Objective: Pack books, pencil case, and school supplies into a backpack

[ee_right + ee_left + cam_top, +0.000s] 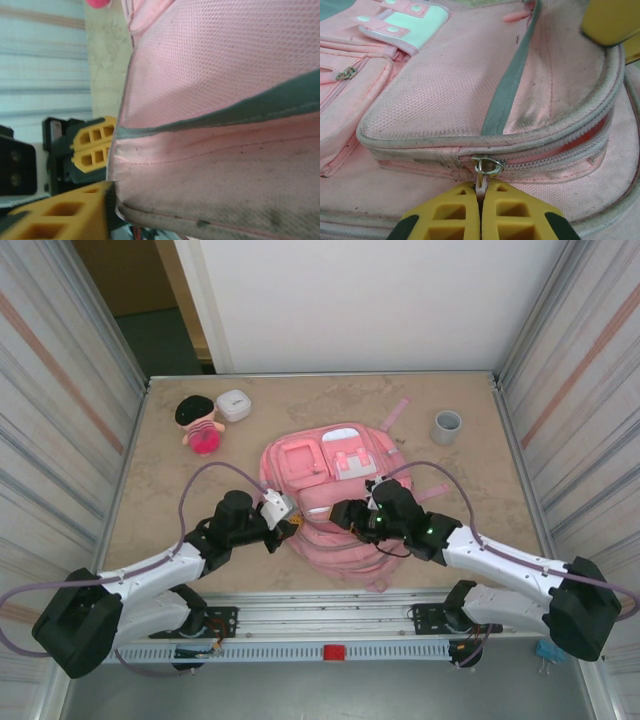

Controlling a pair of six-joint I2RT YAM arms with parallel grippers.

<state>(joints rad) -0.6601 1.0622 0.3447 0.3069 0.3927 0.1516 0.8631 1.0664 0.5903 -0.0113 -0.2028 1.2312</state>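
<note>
The pink backpack [335, 500] lies flat in the middle of the table [480, 530], with its front pockets up and its top towards the arm bases. Along its near part a zip track [560, 131] curves around a pocket. In the left wrist view the track runs from the metal slider ring [488, 166] off to the right, then bends up and away. It gapes a little there and shows a reddish lining, while to the left of the ring the seam looks closed.

The small pale zip pull [480, 187] hangs from the ring straight down into the left gripper [480, 216]. Its yellow jaws are pressed together on the pull, so the pull lies dead ahead of them with no room to spare.

The right gripper [340, 512] sits just to the right of it, at the same near edge. One yellow finger [55, 215] lies against the pink fabric. Its jaws are about half open and closing, not yet clamped on the cloth.

The coming move, as I judge it, turns on the line of the track. It runs crosswise between the two grippers, so the left arm, being on the slider, must draw along that line rather than up off it. The right arm would then steady the fabric
</note>
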